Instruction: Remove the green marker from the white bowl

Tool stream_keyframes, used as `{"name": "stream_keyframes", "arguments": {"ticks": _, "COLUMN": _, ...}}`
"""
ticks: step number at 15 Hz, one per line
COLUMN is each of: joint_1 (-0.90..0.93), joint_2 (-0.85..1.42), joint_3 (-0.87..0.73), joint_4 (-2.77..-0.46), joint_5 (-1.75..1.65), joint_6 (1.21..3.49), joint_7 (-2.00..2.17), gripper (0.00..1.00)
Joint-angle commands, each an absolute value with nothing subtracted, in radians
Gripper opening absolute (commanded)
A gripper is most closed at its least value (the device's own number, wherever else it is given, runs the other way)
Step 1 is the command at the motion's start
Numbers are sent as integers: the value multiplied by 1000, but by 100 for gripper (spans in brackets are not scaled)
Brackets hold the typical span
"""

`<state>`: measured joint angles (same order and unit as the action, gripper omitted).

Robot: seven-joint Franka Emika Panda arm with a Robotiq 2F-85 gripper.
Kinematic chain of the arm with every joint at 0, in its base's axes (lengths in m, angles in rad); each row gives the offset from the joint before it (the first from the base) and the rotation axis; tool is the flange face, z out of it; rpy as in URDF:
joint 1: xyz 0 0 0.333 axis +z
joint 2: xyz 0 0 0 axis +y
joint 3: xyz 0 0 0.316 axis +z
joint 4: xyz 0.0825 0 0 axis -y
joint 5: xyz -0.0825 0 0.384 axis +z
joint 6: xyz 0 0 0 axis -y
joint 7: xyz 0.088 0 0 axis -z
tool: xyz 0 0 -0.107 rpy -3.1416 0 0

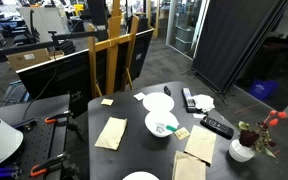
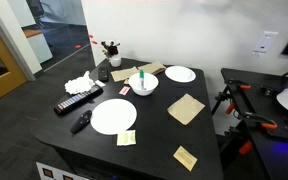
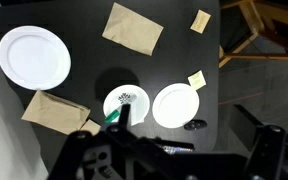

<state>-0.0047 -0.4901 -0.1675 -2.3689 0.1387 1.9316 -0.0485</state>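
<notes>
The white bowl (image 1: 162, 124) (image 2: 143, 84) stands near the middle of the black table. The green marker (image 1: 168, 128) (image 2: 142, 79) leans inside it. In the wrist view the bowl (image 3: 130, 100) is seen from high above, with the marker's green end (image 3: 112, 116) at its lower left rim. My gripper (image 3: 174, 150) shows as dark shapes along the bottom of the wrist view. Its fingers are wide apart and hold nothing, well above the table. It is out of the second exterior view, but its fingers show near the top of the first.
A smaller white dish (image 3: 176, 105) (image 1: 157, 103) sits beside the bowl, with a large white plate (image 3: 34, 57) (image 2: 113, 116) further off. Brown paper sheets (image 3: 133, 27) (image 3: 54, 110), yellow notes (image 3: 196, 78), black remotes (image 1: 217, 126) (image 2: 77, 100) and a flower vase (image 1: 244, 148) also lie on the table.
</notes>
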Motion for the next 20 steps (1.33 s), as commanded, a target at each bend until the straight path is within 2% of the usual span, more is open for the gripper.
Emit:
{"name": "stream_keyframes", "arguments": {"ticks": 1, "joint_1": -30, "joint_2": -487, "joint_3": -147, "joint_4": -2366, "joint_5": 149, "joint_6": 1927, "joint_7": -58, "gripper": 100}}
{"name": "stream_keyframes", "arguments": {"ticks": 7, "joint_1": -30, "joint_2": -483, "joint_3": -144, "joint_4": -2364, "joint_5": 150, "joint_6": 1928, "joint_7": -50, "gripper": 100}}
{"name": "stream_keyframes", "arguments": {"ticks": 13, "joint_1": -55, "joint_2": -412, "joint_3": -60, "joint_4": -2368, "joint_5": 123, "joint_6": 1981, "joint_7": 152, "gripper": 100}}
{"name": "stream_keyframes", "arguments": {"ticks": 20, "joint_1": -77, "joint_2": -286, "joint_3": 19, "joint_4": -2398, "joint_5": 126, "joint_6": 2172, "joint_7": 499, "gripper": 100}}
